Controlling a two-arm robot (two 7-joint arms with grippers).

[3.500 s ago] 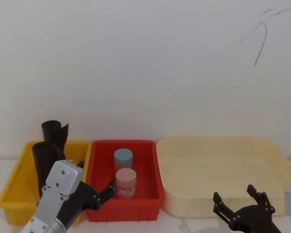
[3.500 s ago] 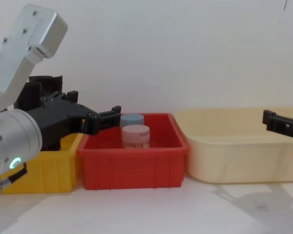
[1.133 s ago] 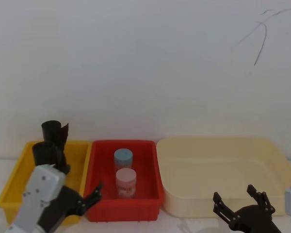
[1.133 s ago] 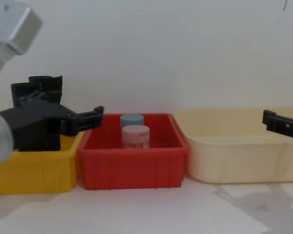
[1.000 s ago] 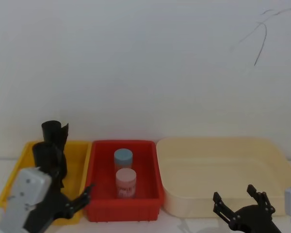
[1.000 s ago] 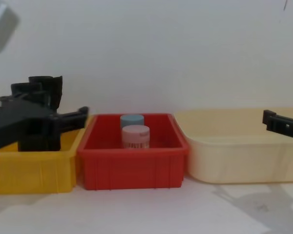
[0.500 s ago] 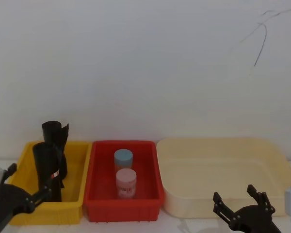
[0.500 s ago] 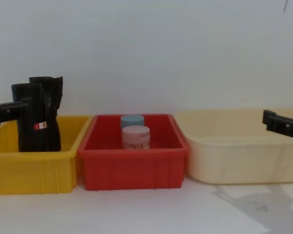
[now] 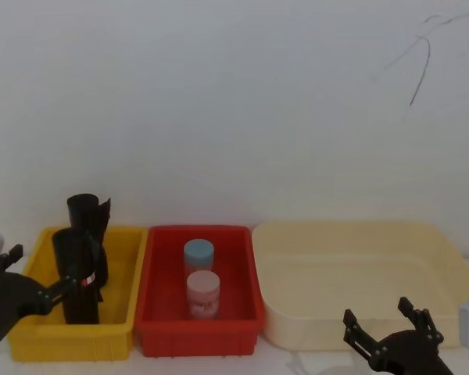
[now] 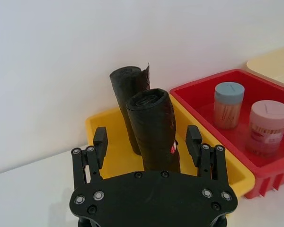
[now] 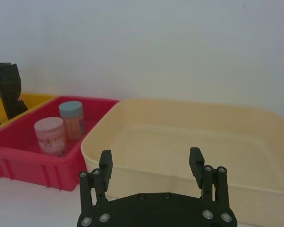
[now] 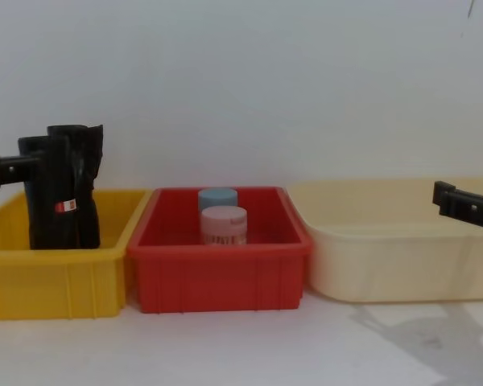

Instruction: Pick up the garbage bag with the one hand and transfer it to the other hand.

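Two black rolls stand upright in the yellow bin [image 9: 70, 344] at the left end of the desk [image 12: 225, 346], back edge. The garbage bag [image 9: 78, 277] is the nearer roll, with the red-and-white label; the unlabelled roll [image 9: 88, 212] is just behind it, close or touching, can't tell. Left hand [image 9: 43, 268] sits at the bin's left side with fingers spread apart, nothing held; in the wrist view the bag lines up in the gap, beyond the fingertips. Step in hand is likely the reach-in and grasp. To do it well, go forward until the fingers straddle the labelled roll only, take it in its upper half above the bin rim, keep clear of the back roll, then close and lift straight up so it doesn't drag the wall. Crinkly plastic may slip or squash, so grip firm. Right hand [image 9: 377, 311] waits low at the desk's front right, fingers apart, empty. Red bin [image 9: 195, 342] in the middle holds a blue-lidded jar [image 9: 198, 254] and a pink-lidded jar [image 9: 203, 291]. Cream tray [image 9: 352, 226] on the right looks empty.
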